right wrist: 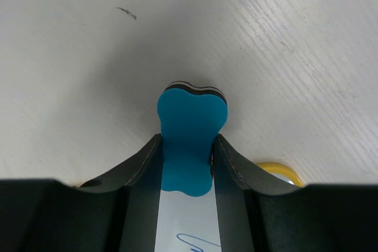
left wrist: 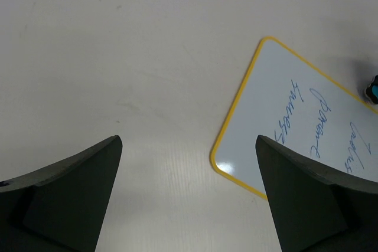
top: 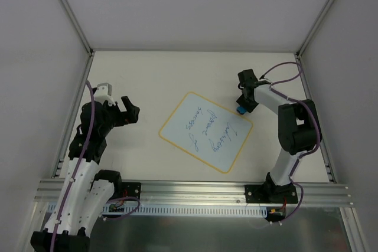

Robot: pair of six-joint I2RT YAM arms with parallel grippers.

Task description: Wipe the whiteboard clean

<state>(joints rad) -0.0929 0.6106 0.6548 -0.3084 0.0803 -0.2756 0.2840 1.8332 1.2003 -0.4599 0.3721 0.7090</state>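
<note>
Whiteboard (top: 205, 131) with blue handwriting lying askew near the middle of the white table (top: 147, 75), right gripper (top: 243, 108) clamped on a blue eraser (right wrist: 190, 140) at the board's far right corner, left gripper (top: 131, 109) spread wide apart, hovering left of the board

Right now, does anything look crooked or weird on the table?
Yes. The whiteboard lies crooked, turned at an angle on the table, with blue writing on it. A small dark scuff marks the table near the blue eraser. Nothing looks spilled or broken.
</note>
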